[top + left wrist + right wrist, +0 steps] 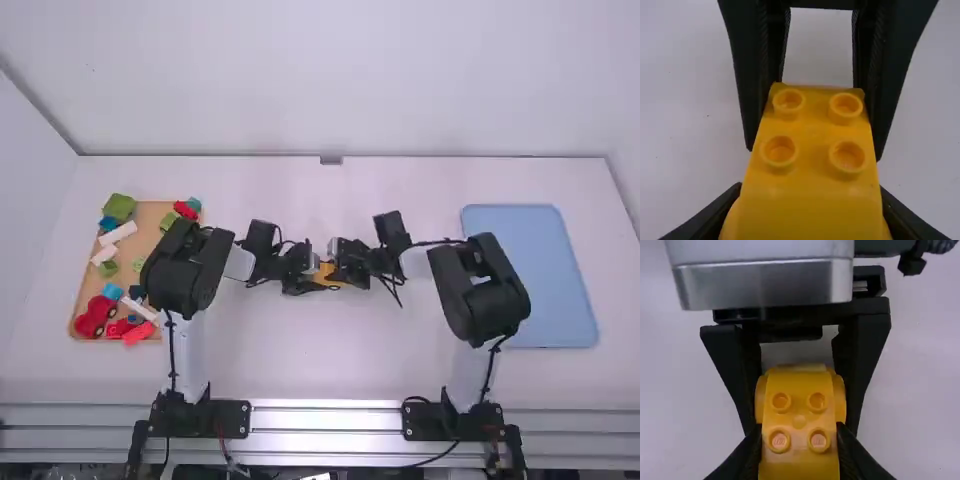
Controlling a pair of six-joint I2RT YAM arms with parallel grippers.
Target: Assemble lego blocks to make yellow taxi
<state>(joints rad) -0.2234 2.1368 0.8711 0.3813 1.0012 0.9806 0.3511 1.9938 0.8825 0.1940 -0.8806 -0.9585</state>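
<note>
You have the yellow body [325, 273] in the middle of the scene, between the two grippers, with the wooden tray [152, 215] at the left and the blue tray [528, 280] at the right. I cannot tell how high it is above the table [300, 370], nor whether its yellow parts are already joined fully.

The step in hand, as I judge it, is to join or to press the parts together. For this, you should first make the two ends level and in one line, because a small tilt can let the studs catch on only one side. Please push slowly and straight, with equal force from both arms, and do not twist. If you feel that it resists, it is better to ease the pressure and align again than to push harder. The smooth plastic may slip or turn between the fingers.

About the grippers: the right gripper [813, 150], visible in the left wrist view, has its fingers on both sides of the body, with only the body's width between them. The left gripper [800, 425] likewise clasps the body from its two sides, at the left end. Neither is released, so before you let one go, be sure that the other has a firm grasp.
</note>
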